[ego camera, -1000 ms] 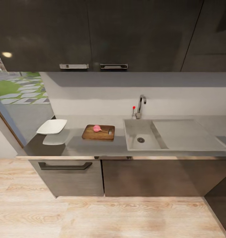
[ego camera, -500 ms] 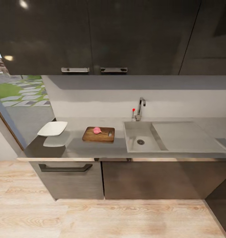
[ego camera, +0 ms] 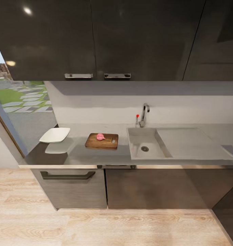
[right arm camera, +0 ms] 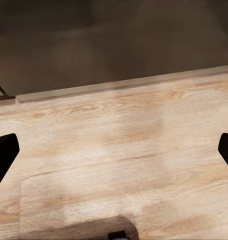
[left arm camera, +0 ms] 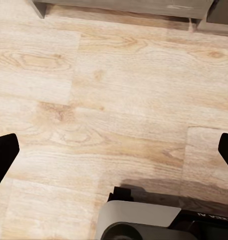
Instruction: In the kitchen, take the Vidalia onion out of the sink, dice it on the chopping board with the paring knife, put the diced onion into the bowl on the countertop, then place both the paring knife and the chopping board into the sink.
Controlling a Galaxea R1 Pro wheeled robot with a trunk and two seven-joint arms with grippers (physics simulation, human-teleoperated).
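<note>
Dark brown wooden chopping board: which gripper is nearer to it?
Cannot tell: left gripper and right gripper both hang open over wooden floor, off the countertop holding the chopping board.

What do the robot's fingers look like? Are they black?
Yes. In each wrist view, two black, blunt, wedge-shaped fingertips poke in over the pale wooden floor. The left wrist view also shows a rounded light grey and black body, with faint small lettering.
</note>
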